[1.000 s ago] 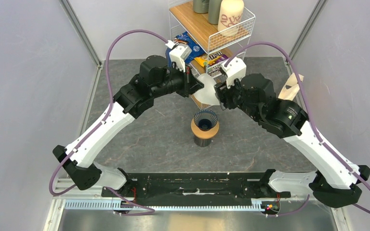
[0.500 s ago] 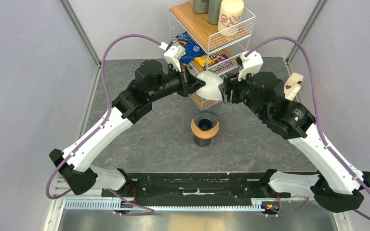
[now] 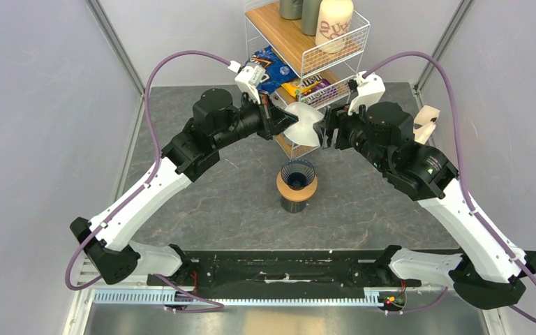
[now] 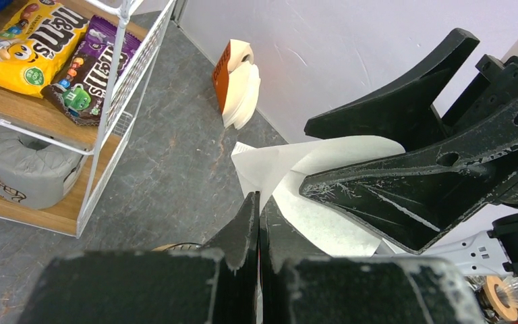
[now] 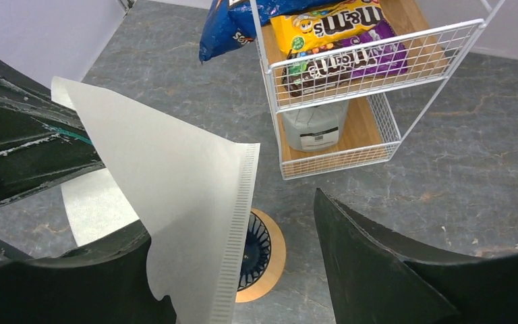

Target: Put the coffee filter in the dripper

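Altogether: one coffee filter [image 3: 304, 124] in the air, one dripper [image 3: 297, 172], one wooden ring [image 3: 281, 185], one dark cup [image 3: 294, 204], one wire rack [image 3: 340, 49], two arms.
coffee filter: white paper, partly folded, with a crimped seam; held at upper centre of the overhead view between the two arms, higher in the frame than the dripper and not touching it.
left end effector [image 3: 278, 121]: clenched on one edge of the coffee filter, fingers pressed flat together in its wrist view.
right end effector [image 3: 326, 132]: released, its two fingers spread wide with the paper's other edge between them; whether the paper touches a finger cannot be told.
dripper: dark blue ribbed cone, upright, mouth up, seated in the wooden ring at the centre of the table [image 3: 209, 202].
wooden ring: rests on top of the dark cup.
wire rack: upper centre, against the back wall.
snack bags: three on the middle shelf, namely one blue [image 5: 229, 34], one yellow [image 5: 317, 19], one purple [image 5: 361, 61].
top shelf: one cream canister [image 3: 335, 21] and two dark cups [image 3: 292, 7].
spare filters [image 4: 239, 84]: one stack in a brown holder by the right wall.
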Robot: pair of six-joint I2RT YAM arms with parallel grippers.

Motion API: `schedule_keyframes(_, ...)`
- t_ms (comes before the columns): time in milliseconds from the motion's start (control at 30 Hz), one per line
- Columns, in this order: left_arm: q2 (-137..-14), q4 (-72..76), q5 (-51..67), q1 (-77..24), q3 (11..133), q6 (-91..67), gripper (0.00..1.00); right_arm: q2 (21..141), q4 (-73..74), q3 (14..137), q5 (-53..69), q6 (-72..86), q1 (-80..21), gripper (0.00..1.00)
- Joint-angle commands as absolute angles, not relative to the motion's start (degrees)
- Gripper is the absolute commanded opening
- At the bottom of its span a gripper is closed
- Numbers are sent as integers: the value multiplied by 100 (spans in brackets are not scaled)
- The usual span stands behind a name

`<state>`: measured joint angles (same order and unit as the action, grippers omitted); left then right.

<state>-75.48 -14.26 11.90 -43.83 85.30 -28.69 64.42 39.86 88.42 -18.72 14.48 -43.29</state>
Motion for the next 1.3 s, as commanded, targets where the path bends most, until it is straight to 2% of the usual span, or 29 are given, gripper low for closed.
schedule_keyframes(0, -7310, -949, 1134, -4368, 8394, -2989, 2, 6372, 3971, 8968, -1747, 1705, -4255, 75)
schedule_keyframes(67, -7266, -810, 1180, -4368, 8295, -2964, 2, 6375, 4007, 8977, -1753, 1765, -4207, 81)
schedule_keyframes(167, -7231, -719, 1239, -4368, 8213, -2950, 2, 6381, 4051, 8989, -1775, 1808, -4129, 96)
schedule_keyframes(233, -7221, -690, 1219, -4368, 8203, -2922, 2, 6372, 4060, 8983, -1850, 1777, -4105, 97)
schedule_keyframes(500, -7242, -599, 1176, -4367, 8244, -2904, 2, 6284, 4131, 8902, -1439, 1861, -4026, 77)
schedule_keyframes(633, -7267, -538, 1169, -4368, 8243, -2907, 2, 6305, 4088, 8960, -1045, 1922, -4012, 63)
schedule_keyframes(1167, -7327, -817, 1087, -4394, 8235, -2724, 2, 6565, 3981, 9228, -834, 1693, -3994, 6)
schedule_keyframes(1267, -7379, -1189, 857, -4467, 8383, -2493, 9, 6633, 4003, 9257, -1053, 1579, -4002, 0)
